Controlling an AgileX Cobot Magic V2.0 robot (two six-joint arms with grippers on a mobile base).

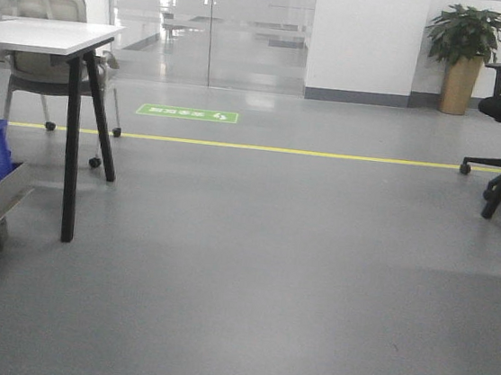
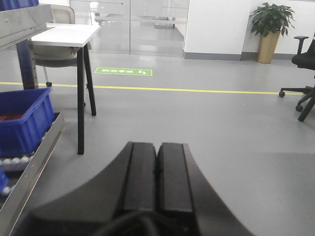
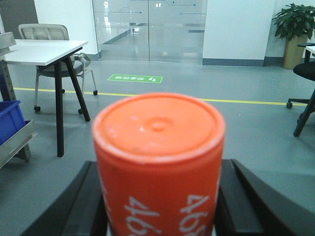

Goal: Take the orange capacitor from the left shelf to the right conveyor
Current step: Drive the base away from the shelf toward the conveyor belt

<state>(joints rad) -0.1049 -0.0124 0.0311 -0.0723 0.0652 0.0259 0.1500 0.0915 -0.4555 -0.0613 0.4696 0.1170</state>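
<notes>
I hold the orange capacitor (image 3: 158, 162) in my right gripper (image 3: 160, 209), above a smooth grey floor (image 1: 294, 283).

The floor is glossy and crossed by one yellow line (image 1: 282, 149), with one green sign (image 1: 187, 113) stuck down beyond it. Behind are a glass wall and white walls. I count two white tabletops, the nearer table (image 1: 50, 35) on black legs, two wheeled chairs and one potted plant (image 1: 467, 36). The left shelf (image 2: 29, 182) shows a shiny steel rail carrying a blue plastic bin (image 2: 24, 118). The capacitor is a cylinder with a flat top and white digits, squeezed between my right jaws. My left gripper (image 2: 156, 157) has its flat black pads pressed together, holding nothing.
</notes>
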